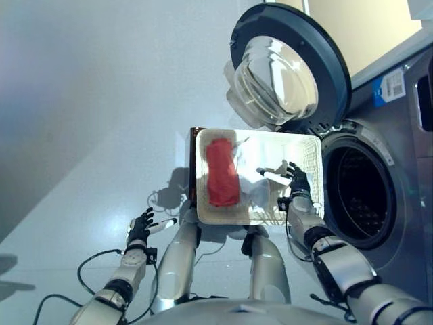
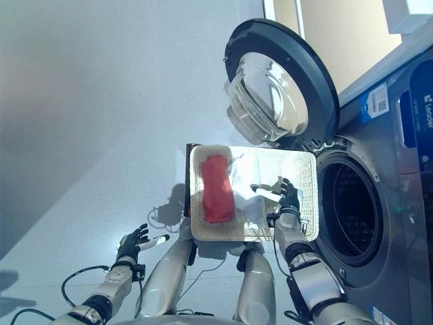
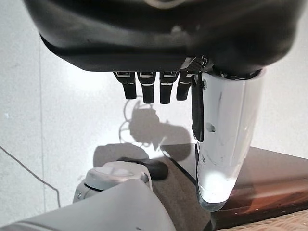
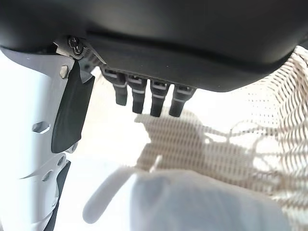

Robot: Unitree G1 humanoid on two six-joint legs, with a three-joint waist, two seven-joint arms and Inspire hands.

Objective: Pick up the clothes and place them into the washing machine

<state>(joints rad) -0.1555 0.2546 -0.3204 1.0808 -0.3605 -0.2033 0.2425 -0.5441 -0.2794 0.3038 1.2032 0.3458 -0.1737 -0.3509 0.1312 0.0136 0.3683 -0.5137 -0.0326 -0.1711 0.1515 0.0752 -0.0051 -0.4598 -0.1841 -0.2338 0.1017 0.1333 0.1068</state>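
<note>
I see the round drum mouth of the grey washing machine (image 1: 358, 193) standing unblocked, its dark-rimmed glass door (image 1: 287, 68) swung up and away from the opening. The white woven rectangular basket (image 1: 308, 145) sits just beside the mouth. My right robot hand (image 1: 295, 181) hovers over the basket's right part with fingers spread; my left robot hand (image 1: 141, 229) hangs over bare grey floor (image 1: 81, 101).

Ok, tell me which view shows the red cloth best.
The left eye view: the red cloth lies whole in the basket. The right eye view shows it almost as well; neither wrist view shows it.
</note>
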